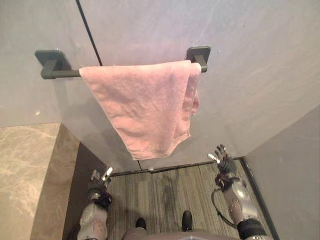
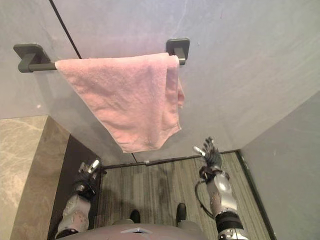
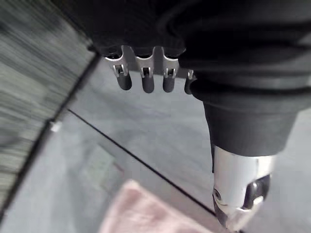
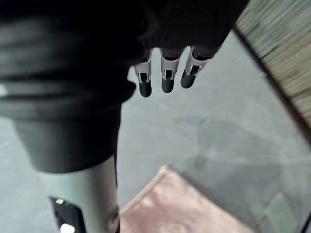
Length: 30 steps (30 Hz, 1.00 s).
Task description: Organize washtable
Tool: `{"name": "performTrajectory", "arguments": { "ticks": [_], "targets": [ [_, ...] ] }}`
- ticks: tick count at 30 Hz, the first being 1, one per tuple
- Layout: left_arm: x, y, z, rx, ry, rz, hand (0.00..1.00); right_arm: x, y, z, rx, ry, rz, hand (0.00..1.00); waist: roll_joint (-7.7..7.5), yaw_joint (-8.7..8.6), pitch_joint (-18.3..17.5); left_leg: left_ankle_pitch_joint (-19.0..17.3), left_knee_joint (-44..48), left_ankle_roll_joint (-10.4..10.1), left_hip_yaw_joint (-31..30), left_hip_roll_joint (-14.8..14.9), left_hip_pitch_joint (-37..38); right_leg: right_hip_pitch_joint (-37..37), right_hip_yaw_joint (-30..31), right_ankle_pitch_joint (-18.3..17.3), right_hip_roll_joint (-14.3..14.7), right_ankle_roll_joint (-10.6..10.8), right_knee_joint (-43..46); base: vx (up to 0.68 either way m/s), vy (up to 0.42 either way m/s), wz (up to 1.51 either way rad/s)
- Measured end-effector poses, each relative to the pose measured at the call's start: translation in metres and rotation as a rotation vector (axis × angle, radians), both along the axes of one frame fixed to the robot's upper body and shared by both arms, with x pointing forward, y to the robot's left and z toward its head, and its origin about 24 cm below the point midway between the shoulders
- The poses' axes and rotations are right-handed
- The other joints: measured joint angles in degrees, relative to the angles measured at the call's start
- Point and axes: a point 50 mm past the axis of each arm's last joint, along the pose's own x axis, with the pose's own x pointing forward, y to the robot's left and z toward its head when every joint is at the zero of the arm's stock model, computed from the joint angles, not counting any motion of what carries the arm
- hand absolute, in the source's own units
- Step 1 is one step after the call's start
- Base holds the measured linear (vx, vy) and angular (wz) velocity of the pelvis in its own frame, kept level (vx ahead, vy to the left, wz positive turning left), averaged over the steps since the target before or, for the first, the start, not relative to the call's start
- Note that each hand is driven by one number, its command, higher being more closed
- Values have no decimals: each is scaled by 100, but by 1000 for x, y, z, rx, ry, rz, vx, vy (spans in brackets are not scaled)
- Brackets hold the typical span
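Observation:
A pink towel [image 1: 145,107] hangs folded over a dark grey bar [image 1: 60,74] fixed to the grey wall, its lower corner drooping toward the middle. My left hand [image 1: 98,183] is low at the left, well below the towel, with relaxed fingers [image 3: 144,80] holding nothing. My right hand [image 1: 224,163] is raised at the lower right, open, its fingers [image 4: 165,79] straight and apart from the cloth. A towel corner [image 4: 180,208] shows past the right hand, and a towel corner [image 3: 146,216] past the left.
A beige marble surface [image 1: 25,170] lies at the left, edged by a dark panel [image 1: 80,175]. Striped grey flooring [image 1: 165,192] runs below the wall. A grey side wall [image 1: 292,175] closes in on the right.

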Motion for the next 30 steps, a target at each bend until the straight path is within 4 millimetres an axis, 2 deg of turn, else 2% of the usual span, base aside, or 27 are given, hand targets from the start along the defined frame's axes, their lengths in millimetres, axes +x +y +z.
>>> {"name": "performTrajectory", "arguments": {
  "ticks": [5,7,8,10,14,21,25,26,28,29,30],
  "targets": [
    [-39,-15,-37,31,274,-57,0,-47,3,-51,-41,291,26,0,11,-24,3,-21,-1,1,68,-3,150,114,68,-4,0,4,1,-6,7,-7],
    [-61,-26,-53,31,410,-96,0,-79,-2,-75,-49,470,6,0,58,-30,-23,-42,1,-2,95,-7,259,199,99,-28,-5,16,16,-26,15,-7],
    [-67,-28,-56,14,437,-85,0,-88,-4,-80,-46,510,-9,0,75,-32,-34,-43,-2,-1,99,-8,276,203,103,-40,-6,10,37,-36,18,-3],
    [-83,-31,-64,-51,506,-15,0,-119,-11,-93,-2,652,-91,0,122,-41,-68,-43,-22,-5,89,-13,294,203,100,-108,-10,33,66,-49,10,1],
    [-97,-28,-69,-81,562,26,0,-149,-23,-100,57,749,-242,0,210,-53,-148,-27,-130,-53,97,-12,406,246,100,-144,-3,-16,57,-22,0,0],
    [-117,-26,-72,-89,617,39,0,-155,-32,-99,115,733,-375,0,217,-65,-330,-26,-232,-60,79,-14,479,296,74,-166,3,-10,-18,9,0,1],
    [-117,-26,-71,-88,615,43,0,-151,-33,-98,129,718,-394,0,229,-71,-305,-2,-188,-29,-12,-5,439,320,-44,-140,3,-20,17,48,-10,11],
    [-115,-25,-71,-88,611,47,0,-147,-33,-98,128,712,-388,0,233,-83,-283,-1,-148,-30,-45,-2,404,301,-66,-150,2,-28,53,33,-24,26],
    [-102,-24,-68,-61,569,24,0,-121,-29,-94,118,660,-337,0,240,-212,-30,-2,77,-34,-290,12,175,236,-271,-254,-11,-73,267,-23,-30,49],
    [-96,-23,-66,-47,551,9,0,-114,-28,-92,113,645,-321,0,238,-215,36,-2,148,-36,-371,20,72,189,-345,-277,-13,-86,331,-100,-44,67],
    [-85,-24,-62,-13,513,-12,0,-98,-26,-88,103,614,-295,0,245,-200,184,5,329,-49,-567,37,-200,63,-514,-352,-15,-137,498,-117,-57,72]
  ]
}}
